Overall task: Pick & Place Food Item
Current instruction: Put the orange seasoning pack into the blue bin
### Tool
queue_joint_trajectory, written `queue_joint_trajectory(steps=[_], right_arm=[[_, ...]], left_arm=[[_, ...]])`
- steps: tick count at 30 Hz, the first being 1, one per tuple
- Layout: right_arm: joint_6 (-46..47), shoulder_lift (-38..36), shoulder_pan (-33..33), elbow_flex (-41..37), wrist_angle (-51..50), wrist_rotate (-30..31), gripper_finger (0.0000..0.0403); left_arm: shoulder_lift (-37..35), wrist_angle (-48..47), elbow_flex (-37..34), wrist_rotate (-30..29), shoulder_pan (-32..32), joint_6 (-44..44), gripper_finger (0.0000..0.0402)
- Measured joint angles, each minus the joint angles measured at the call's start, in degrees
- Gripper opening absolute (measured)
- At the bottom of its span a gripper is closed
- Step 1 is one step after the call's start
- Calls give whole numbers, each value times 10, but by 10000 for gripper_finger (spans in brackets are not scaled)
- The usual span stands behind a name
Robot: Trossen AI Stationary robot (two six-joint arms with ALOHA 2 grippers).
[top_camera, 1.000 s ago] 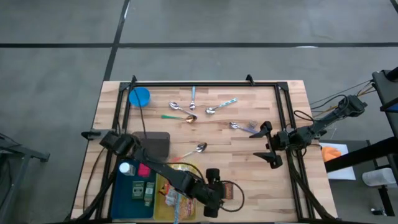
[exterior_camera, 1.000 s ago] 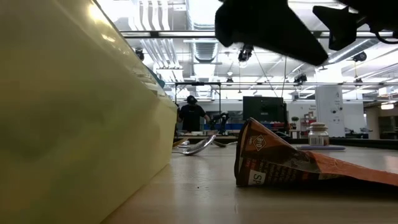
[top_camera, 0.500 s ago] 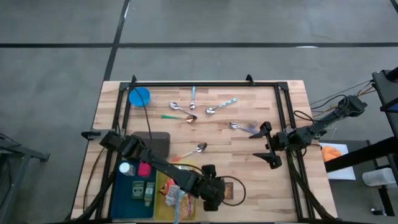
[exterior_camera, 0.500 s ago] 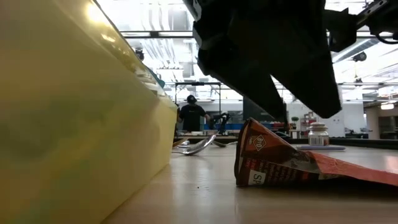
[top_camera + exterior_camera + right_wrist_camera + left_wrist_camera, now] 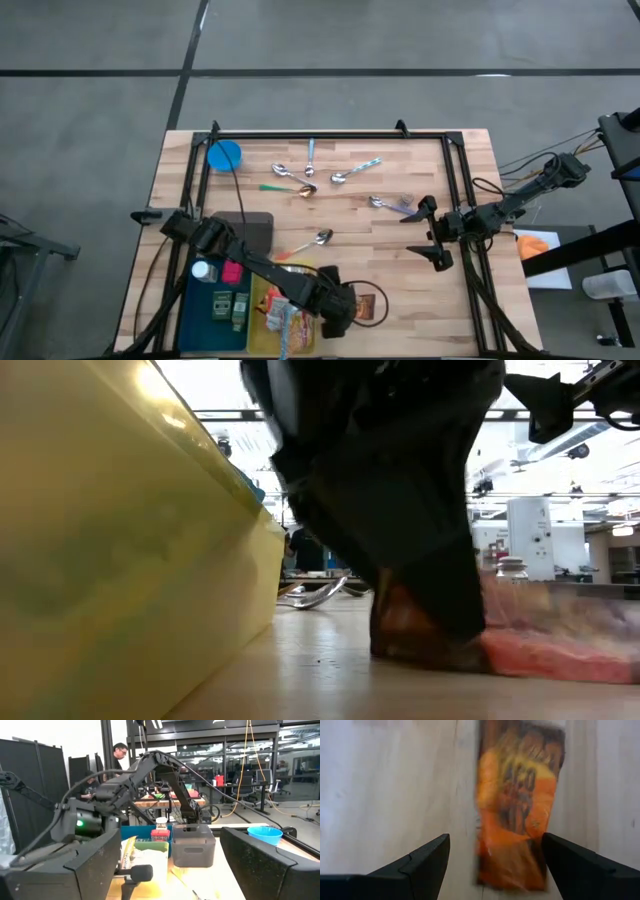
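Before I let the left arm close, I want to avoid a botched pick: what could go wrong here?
1. The left claw stands open over the snack packet, which lies flat on the table; the fingers could slide over it.
2. The yellow bin stands close beside; swinging the packet could clip its wall.

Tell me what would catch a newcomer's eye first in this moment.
The left claw, open, hangs right over the orange-and-brown snack packet lying flat at the table's near edge, beside the yellow bin. Behind it, several spoons lie scattered across the far middle of the wooden table. The right claw waits open at the right side.
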Motion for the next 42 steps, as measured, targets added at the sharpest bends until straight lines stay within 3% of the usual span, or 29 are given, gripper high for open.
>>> queue_joint_trajectory(steps=[13,33,42], right_arm=[[0,0,0,0,0,0,338],[0,0,0,0,0,0,338],[0,0,0,0,0,0,338]], left_arm=[[0,13,-13,12,1,-8,312],[0,17,-13,31,1,-4,117],[0,17,-13,31,1,-4,101]])
